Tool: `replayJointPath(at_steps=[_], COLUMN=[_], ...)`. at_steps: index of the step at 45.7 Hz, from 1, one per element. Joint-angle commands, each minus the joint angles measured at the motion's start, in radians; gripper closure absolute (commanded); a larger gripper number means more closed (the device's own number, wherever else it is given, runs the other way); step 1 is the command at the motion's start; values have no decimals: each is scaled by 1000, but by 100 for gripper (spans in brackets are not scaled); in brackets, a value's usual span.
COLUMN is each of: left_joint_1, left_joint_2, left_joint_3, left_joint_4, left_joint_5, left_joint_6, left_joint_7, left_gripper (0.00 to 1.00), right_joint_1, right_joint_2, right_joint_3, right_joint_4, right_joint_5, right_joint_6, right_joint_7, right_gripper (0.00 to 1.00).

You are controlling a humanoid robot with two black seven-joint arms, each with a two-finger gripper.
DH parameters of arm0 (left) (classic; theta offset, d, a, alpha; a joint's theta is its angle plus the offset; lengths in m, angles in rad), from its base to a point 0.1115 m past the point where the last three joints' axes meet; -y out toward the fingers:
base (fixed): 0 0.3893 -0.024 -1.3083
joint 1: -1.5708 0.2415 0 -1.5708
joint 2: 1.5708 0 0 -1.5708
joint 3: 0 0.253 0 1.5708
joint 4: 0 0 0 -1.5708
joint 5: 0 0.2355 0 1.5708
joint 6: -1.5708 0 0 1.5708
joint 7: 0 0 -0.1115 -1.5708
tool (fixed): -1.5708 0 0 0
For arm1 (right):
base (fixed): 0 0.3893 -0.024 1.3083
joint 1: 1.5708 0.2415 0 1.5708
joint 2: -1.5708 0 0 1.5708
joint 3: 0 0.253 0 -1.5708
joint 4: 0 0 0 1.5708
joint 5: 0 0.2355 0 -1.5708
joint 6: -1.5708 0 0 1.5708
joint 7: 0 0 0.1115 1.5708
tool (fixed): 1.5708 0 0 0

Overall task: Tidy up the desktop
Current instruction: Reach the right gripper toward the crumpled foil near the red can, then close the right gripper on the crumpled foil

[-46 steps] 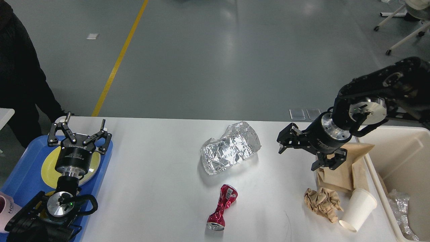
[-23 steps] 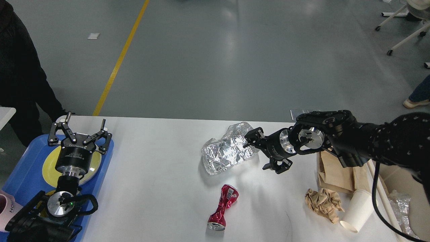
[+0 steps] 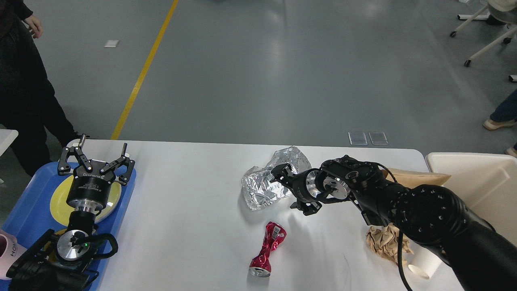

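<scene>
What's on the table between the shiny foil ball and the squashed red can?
Nothing. In the head view, only bare white desktop lies between the crumpled foil and the crushed red can.

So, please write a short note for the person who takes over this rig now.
Left claw: open, above the yellow plate on the blue tray.
Right claw: open, at the crumpled foil, nothing gripped yet.
On the desktop: foil, crushed red can, brown paper ball, paper cup, paper bag.
Cream bin: at the right.
Left: the trash still on the desktop.
</scene>
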Motion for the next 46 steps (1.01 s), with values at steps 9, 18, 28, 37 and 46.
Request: replayJointPath(at_steps=[9, 18, 28, 37, 46], left_joint_1=[0, 0, 0, 0, 0], left_joint_2=[0, 0, 0, 0, 0], left_joint_3=[0, 0, 0, 0, 0], left_joint_4=[1, 1, 0, 1, 1], left_joint_5=[0, 0, 0, 0, 0], left_joint_6=[0, 0, 0, 0, 0], left_joint_7=[0, 0, 0, 0, 0], left_gripper=[4, 4, 4, 4, 4], right_joint_1=[-15, -31, -38, -44, -55], right_joint_2=[0, 0, 2, 2, 0], right_joint_3=[2, 6, 6, 64, 88], right_joint_4=[1, 10, 11, 43, 43], right_joint_5=[-1, -1, 0, 2, 0], right_joint_6=[-55, -191, -202, -202, -204], right_joint_7=[12, 18, 18, 16, 18], right_gripper=[13, 14, 26, 63, 91])
